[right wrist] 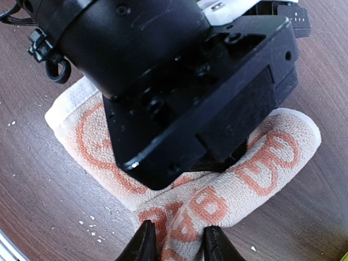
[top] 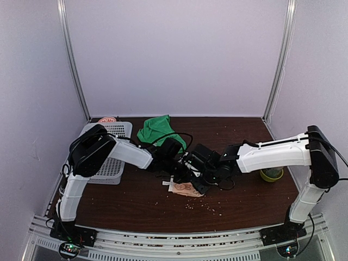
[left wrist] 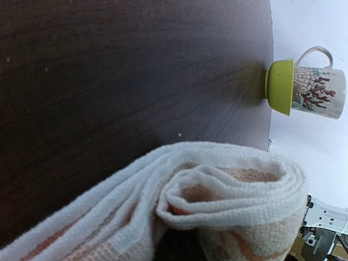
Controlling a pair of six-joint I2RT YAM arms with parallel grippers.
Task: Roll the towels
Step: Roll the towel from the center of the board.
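Note:
The pinkish-beige towel with orange figures lies partly rolled on the dark table, in front of both grippers. My left gripper presses down onto it; its black body covers the towel's middle. In the left wrist view the rolled end of the towel fills the bottom and hides the fingers. My right gripper has its two black fingertips closed on a fold at the towel's near edge. The green towel lies crumpled at the back, apart from both grippers.
A white mesh basket stands at the left, with a pink lid behind it. A mug on a green base stands at the right and also shows in the left wrist view. Crumbs dot the table front.

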